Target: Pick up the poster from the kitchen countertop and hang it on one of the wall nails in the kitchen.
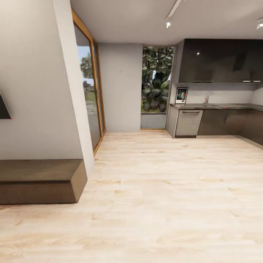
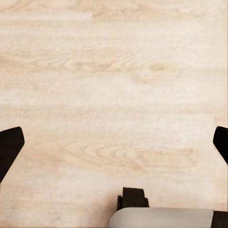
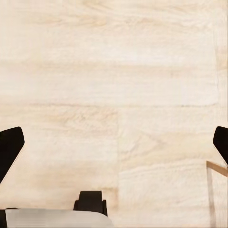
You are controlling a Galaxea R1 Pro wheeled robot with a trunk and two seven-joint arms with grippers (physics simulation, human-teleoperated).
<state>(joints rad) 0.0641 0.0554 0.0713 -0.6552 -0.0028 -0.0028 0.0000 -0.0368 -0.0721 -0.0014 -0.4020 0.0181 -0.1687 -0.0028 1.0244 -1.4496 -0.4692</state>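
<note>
A long stretch of pale wood floor is seen from the head view, with the kitchen at its far end. The poster is found there, standing upright on the kitchen table at the end nearest the window, leaning against the light wall behind it. Its white border and dark, colourful picture can be made out, though detail is too small to read. Further along the table from the poster, a thin tap is seen. Below the table, just under the poster, a grey appliance front is set beside dark cabinet fronts; dark upper cabinets hang above. On the plain grey wall panel beside the window, on the side away from the poster, a tiny dark dot is visible that may be the wall nail. A low brown wooden bench sits well apart from the poster, across the floor.

In the left wrist view, the left end effector is shown with its two dark fingertips spread wide apart at opposite edges, nothing held between them, only floor beneath. In the right wrist view, the right end effector is likewise spread wide, nothing gripped, above the floor.
</note>
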